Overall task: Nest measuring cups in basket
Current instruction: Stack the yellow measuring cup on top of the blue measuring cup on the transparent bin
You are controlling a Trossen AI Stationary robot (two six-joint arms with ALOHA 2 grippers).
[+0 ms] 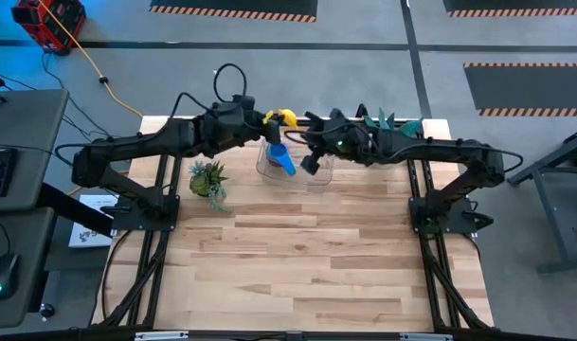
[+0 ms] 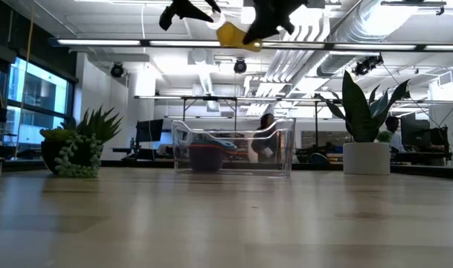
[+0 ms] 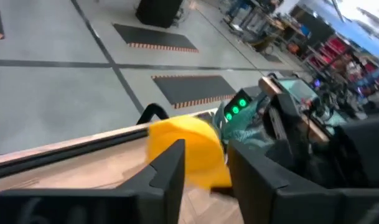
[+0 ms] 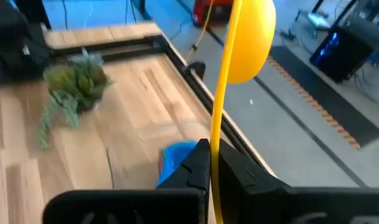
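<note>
Both arms meet high above the back of the surface (image 1: 307,265), over the clear basket (image 2: 233,152). The right tool (image 4: 213,163) is clamped on the handle of the yellow measuring cup (image 4: 250,38), whose bowl hangs out past its fingers. The left tool (image 3: 205,165) sits against the same cup with its fingers partly spread around the bowl; whether they touch it is hard to tell. A blue cup (image 1: 282,157) lies at the basket, with a dark red one (image 2: 205,156) apparently beneath it. A small plant (image 1: 208,180) stands nearby.
</note>
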